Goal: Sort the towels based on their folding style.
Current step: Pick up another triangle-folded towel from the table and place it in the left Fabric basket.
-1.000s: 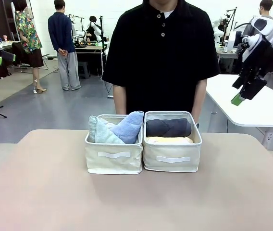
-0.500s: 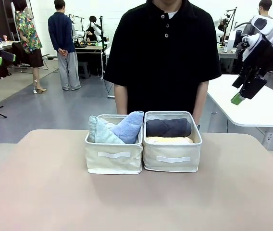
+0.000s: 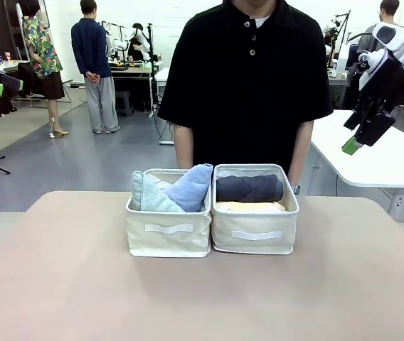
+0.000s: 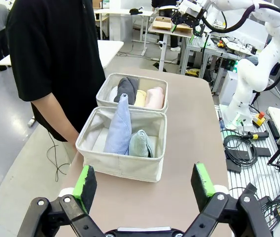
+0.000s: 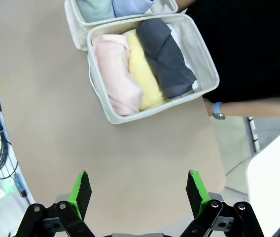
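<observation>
Sorted by fold, judging from the bins: cones, light blue towel and teal-green towel, well ahead of the left gripper, spread wide and empty. Rolls, grey towel, yellow towel, pink towel, well ahead of the right gripper, likewise spread, withdrawn high.

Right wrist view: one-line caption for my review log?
Open right gripper above the table; bin holds pink, yellow and grey towels.
</observation>
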